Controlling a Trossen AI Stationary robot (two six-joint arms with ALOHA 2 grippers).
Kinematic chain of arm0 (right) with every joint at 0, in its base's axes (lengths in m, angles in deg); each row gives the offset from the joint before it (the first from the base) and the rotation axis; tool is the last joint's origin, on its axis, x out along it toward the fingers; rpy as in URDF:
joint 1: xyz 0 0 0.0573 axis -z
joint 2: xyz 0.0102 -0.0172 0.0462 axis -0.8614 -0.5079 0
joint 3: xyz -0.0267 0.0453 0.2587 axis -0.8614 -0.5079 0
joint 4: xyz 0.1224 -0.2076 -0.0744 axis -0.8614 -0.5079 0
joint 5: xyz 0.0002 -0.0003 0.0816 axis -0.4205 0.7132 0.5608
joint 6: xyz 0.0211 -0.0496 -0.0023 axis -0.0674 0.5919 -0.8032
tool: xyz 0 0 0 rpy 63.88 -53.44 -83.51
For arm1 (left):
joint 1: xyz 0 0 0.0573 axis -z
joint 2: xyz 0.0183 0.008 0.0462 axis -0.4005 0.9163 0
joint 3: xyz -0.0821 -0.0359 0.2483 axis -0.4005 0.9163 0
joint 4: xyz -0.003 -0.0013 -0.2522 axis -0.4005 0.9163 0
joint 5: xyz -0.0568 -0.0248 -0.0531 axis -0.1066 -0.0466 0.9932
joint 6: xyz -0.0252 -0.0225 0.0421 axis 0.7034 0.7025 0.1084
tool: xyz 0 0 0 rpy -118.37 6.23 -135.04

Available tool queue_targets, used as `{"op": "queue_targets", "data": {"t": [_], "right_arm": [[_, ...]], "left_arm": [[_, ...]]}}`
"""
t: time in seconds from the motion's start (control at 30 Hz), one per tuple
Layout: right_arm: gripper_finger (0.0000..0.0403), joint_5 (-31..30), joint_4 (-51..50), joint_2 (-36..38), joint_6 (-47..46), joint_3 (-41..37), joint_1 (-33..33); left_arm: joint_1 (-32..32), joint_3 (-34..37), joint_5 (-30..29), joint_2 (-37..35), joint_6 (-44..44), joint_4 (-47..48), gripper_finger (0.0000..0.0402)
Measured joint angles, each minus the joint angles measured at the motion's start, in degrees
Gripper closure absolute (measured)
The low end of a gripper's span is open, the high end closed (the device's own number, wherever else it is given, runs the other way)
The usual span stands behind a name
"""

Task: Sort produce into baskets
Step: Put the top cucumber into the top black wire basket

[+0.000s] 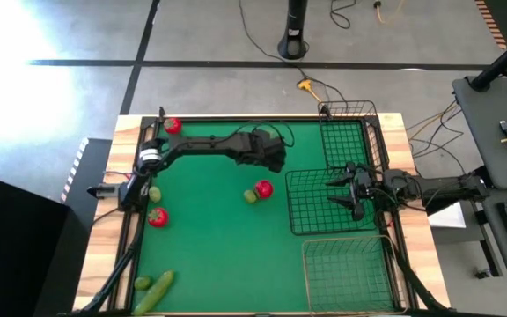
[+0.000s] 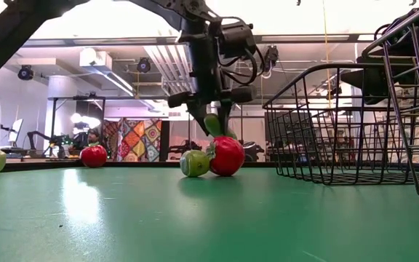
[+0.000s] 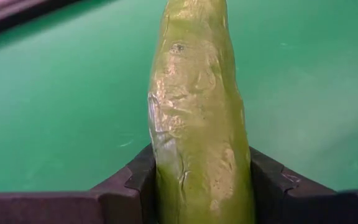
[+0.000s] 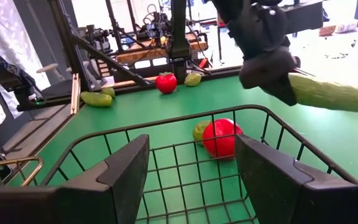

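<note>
Left gripper point(image 3: 201, 186) clamps a glossy, bumpy, tapering green cucumber point(image 3: 197, 106).

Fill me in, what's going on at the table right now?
The left gripper is shut on a green cucumber and holds it above the mat, behind a red fruit and a small yellow-green fruit lying together mid-table. The right gripper hangs open and empty over the larger dark basket. All three baskets look empty; another cucumber and other fruits lie along the left side of the green mat.
</note>
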Motion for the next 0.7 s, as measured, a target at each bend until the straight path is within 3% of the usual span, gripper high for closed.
{"op": "queue_targets", "data": {"t": [0.7], "right_arm": [[0.0174, 0.00, 0.00, 0.00, 0.01, -0.01, 0.00]], "left_arm": [[-2.01, 3.07, 4.16, 0.09, -15.62, -4.63, 0.0250]]}}
